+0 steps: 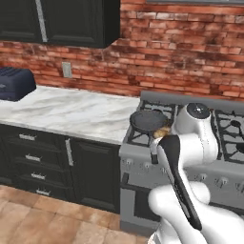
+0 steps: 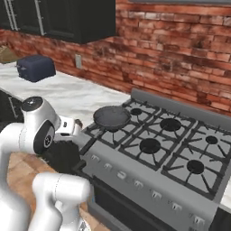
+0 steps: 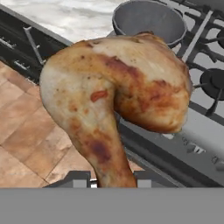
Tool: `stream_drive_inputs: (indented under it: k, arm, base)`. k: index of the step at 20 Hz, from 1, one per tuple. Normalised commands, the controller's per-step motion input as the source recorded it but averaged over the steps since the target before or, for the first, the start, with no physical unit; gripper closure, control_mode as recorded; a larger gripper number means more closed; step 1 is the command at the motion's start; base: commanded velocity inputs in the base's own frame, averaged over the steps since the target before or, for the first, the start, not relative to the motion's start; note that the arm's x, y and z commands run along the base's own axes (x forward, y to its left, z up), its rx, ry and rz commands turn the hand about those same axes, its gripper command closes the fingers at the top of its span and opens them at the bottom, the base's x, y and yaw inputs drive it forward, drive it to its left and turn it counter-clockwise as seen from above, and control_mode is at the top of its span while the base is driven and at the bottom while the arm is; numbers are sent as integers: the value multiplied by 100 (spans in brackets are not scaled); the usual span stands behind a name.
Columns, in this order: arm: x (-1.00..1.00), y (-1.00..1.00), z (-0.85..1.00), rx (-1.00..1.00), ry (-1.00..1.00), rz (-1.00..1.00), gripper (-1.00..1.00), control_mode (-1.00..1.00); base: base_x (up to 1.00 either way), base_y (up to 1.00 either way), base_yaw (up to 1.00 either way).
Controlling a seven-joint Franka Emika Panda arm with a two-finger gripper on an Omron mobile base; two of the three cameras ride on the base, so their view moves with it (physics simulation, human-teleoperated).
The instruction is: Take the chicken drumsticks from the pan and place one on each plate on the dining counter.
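Drumstick clamped in the pincer, centre frame, clear of the pan at top; next, carry it to a plate.

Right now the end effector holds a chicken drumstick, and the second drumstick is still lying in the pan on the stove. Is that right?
Not quite. The end effector does hold a chicken drumstick, but the pan on the stove is empty; no second drumstick lies in it. The right base view shows its bare dark inside, and the hand view agrees.
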Motion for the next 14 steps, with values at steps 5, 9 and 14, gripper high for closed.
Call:
stream_drive_inputs:
  k: [5, 9, 14]
  arm:
    - [0, 0, 0, 0, 0, 0, 100, 100]
    - [0, 0, 0, 0, 0, 0, 100, 100]
    - [0, 0, 0, 0, 0, 0, 100, 100]
  base:
    - [-45, 12, 92]
    - [-14, 13, 100]
    - [-9, 4, 100]
